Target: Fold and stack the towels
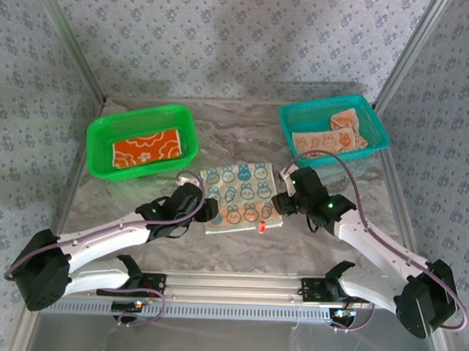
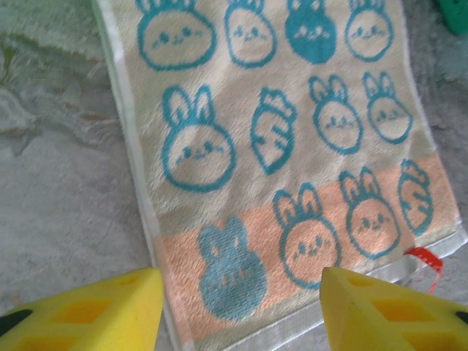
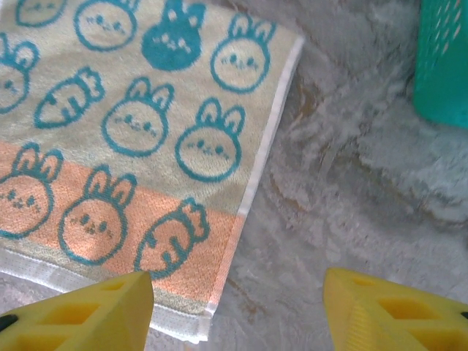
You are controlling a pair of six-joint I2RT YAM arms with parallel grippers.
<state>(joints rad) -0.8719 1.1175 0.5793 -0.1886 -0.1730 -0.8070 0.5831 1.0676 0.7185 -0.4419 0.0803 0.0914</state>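
Top external view puts the bunny towel (image 1: 240,193) flat on the counter (image 1: 243,137) between the two arms, with the left gripper (image 1: 208,210) at its near-left corner and the right gripper (image 1: 277,202) at its right edge. The orange towel (image 1: 147,150) lies in the green basket (image 1: 105,129) and the peach towels (image 1: 328,134) in the teal basket (image 1: 292,116), both well apart from the arms. Both grippers are released: each wrist view shows yellow fingers spread wide with nothing pinched between them. The step in hand looks like taking the near hem to fold the cloth. To do it well, each gripper should probably come down astride its own corner and pinch only the hem, so the two sides lift evenly and the fold lands square. In the left wrist view the towel's near-left corner falls between the fingers, one over bare counter, the other by the hem near the red tag (image 2: 424,259) — a fair line-up. In the right wrist view the near-right corner lies just beside one finger, and the gap spans mostly bare counter — it likely needs to shift toward the cloth.
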